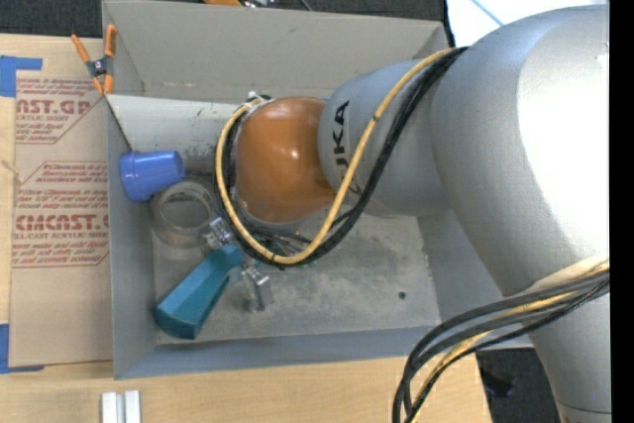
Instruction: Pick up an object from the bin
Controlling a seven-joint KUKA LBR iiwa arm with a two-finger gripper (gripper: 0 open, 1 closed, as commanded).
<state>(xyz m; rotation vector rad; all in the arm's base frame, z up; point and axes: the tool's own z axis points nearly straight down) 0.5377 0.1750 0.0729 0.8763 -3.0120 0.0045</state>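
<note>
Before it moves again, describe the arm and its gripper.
The arm is bulky, rounded and silver-grey, with black KUKA lettering on its wrist ring. A glossy orange dome cover caps the wrist, looped by yellow and black cables. The gripper below ends in small bare-metal fingers.

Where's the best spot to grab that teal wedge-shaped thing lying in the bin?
Probably the teal wedge at its narrow upper end, from above, pinching across its width. It lies flat, and its broad end sits close to the bin wall. The open gripper straddles that narrow end.
</note>
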